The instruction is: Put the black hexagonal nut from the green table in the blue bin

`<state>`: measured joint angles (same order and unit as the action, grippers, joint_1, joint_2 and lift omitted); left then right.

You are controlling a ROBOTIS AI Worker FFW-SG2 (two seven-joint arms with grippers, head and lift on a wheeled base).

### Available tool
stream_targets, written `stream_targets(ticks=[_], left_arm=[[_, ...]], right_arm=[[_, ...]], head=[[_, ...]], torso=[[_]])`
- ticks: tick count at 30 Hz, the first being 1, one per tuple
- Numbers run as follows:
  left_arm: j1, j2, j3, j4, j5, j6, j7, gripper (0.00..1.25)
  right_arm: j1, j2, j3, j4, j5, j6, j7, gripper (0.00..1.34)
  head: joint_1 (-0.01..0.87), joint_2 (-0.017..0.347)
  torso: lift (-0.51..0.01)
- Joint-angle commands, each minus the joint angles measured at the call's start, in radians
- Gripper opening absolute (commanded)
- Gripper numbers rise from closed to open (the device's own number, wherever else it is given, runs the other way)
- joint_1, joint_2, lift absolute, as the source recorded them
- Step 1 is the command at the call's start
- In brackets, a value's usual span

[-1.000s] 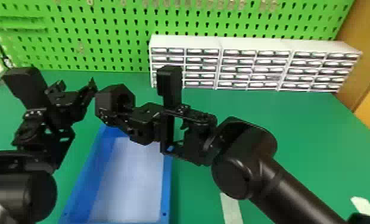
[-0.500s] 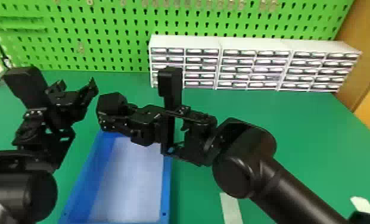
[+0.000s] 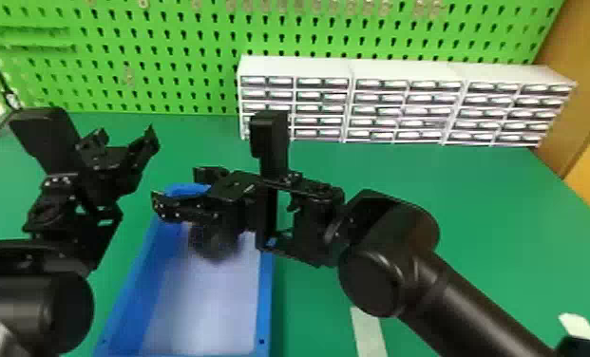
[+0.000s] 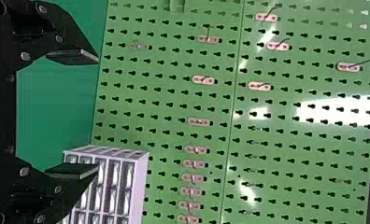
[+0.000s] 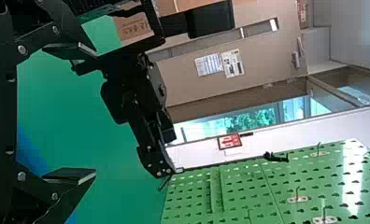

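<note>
Black hexagonal nut [image 3: 215, 242] is out of the right end effector [image 3: 179, 190], whose two fingers stand apart with nothing between them. The arm reaches over the far part of the blue bin [image 3: 266, 304], presumably so that the walls catch whatever is let go. Seen from the head, the nut lies at about five o'clock from the fingertips, below them and within the bin's outline; whether it touches the bottom, I cannot tell. The left end effector [image 3: 126, 142], also spread and empty, waits over the tabletop [image 3: 450, 199] at ten o'clock, likely to leave the drop free.
</note>
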<state>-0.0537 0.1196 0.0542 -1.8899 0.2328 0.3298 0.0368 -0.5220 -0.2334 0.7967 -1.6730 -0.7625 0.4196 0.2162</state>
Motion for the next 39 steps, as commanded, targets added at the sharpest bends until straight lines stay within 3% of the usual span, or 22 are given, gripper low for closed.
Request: stream_targets(ticks=[1,15,39], left_arm=[[0.0,0.0,0.0,0.0,0.0,0.0,0.0,0.81],[0.003,0.0,0.003,0.0,0.003,0.0,0.0,0.81],[0.014,0.0,0.012,0.0,0.01,-0.014,0.0,0.81]], right_arm=[[0.0,-0.001,-0.001,0.001,-0.006,0.018,0.0,0.96],[0.031,0.002,-0.068,0.001,0.025,0.015,0.0,0.95],[0.223,0.031,-0.495,-0.056,0.235,0.039,0.002,0.95]], head=[[0.692,0.008],[0.692,0.008],[0.692,0.008]], torso=[[-0.097],[-0.097],[-0.097]])
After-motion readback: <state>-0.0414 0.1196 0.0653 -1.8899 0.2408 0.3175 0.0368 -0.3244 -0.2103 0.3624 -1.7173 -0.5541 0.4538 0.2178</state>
